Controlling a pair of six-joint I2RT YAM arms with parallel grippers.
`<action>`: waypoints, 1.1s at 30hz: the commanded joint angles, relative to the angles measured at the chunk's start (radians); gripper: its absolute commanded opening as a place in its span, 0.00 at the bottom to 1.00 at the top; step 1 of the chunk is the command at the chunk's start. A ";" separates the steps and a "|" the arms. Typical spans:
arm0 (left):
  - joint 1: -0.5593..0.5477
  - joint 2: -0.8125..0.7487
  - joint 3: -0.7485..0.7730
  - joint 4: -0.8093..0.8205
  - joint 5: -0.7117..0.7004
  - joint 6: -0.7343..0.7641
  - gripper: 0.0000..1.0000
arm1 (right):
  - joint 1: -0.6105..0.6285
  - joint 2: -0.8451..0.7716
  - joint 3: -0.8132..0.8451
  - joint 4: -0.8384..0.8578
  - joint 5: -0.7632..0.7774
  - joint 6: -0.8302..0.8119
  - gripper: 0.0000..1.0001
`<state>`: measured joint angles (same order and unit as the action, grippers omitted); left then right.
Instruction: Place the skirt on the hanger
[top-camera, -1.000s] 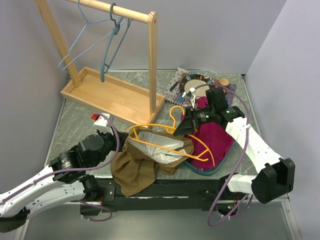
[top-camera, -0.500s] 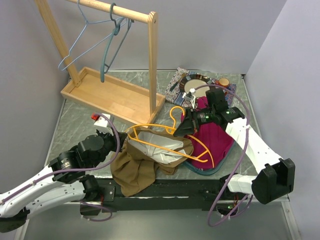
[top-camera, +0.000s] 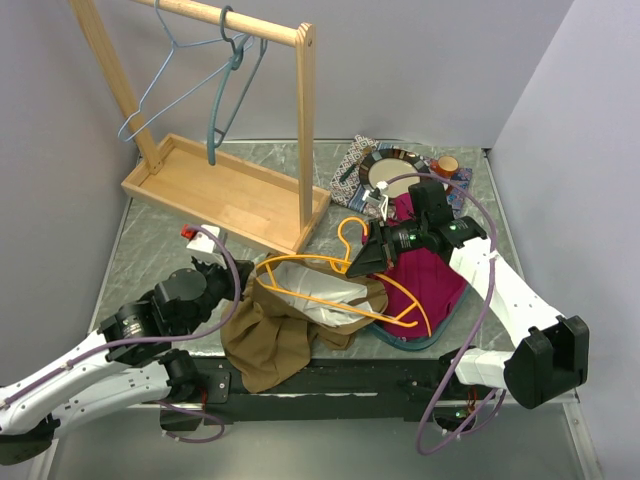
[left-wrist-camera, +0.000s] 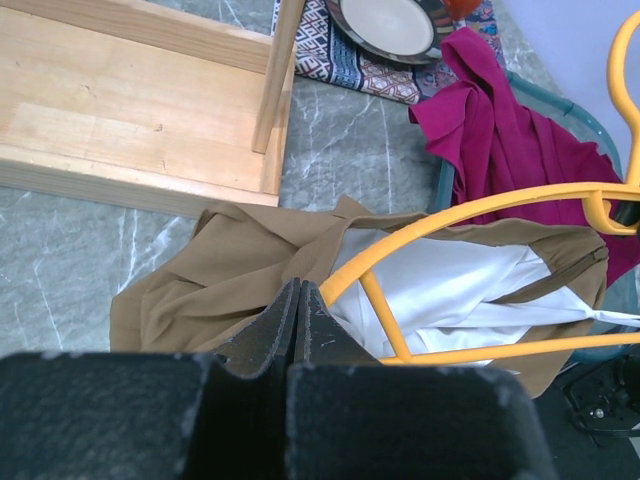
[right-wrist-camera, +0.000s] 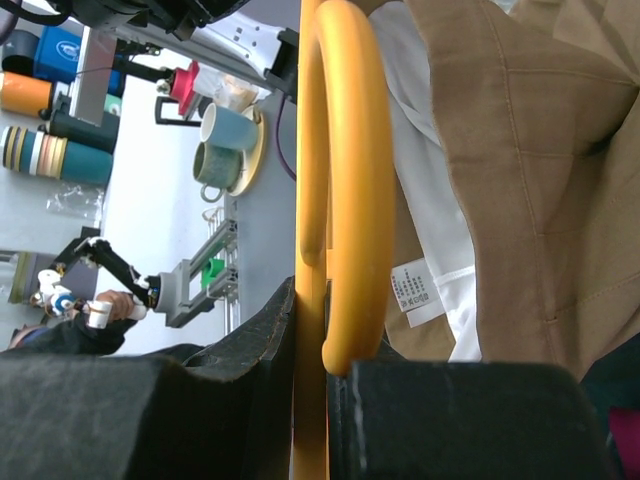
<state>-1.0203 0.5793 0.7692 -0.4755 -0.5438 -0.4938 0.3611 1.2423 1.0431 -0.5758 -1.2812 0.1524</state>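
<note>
Yellow hanger laid in the limp skirt's open waist

Right jaws clamp the hanger (right-wrist-camera: 345, 150) near its hook. Left jaws are shut at the brown skirt (top-camera: 270, 340) edge, pinch unclear. The skirt between them looks soft, light and slippery-lined, so grip the waistband.

arms (top-camera: 90, 385): white shells, black joints | cables (top-camera: 237, 278): purple loops | left claw (left-wrist-camera: 298, 295), right claw (right-wrist-camera: 322, 330): black, grainy

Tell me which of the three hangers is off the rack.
The yellow hanger: it lies over the brown skirt, held in the right claw. The light blue hanger and the teal hanger hang from the wooden rail.
</note>
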 joint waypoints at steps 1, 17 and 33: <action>0.003 0.011 0.036 0.037 -0.001 0.021 0.01 | 0.009 -0.026 0.031 -0.021 -0.087 0.009 0.00; 0.003 0.007 0.012 0.023 0.116 0.017 0.01 | -0.016 0.037 0.159 -0.153 -0.064 -0.119 0.00; 0.002 0.051 0.021 0.043 0.211 0.037 0.01 | -0.044 0.077 0.207 -0.191 -0.063 -0.143 0.00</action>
<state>-1.0122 0.5957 0.7692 -0.4656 -0.4240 -0.4717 0.3264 1.3083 1.1782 -0.7868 -1.2690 0.0013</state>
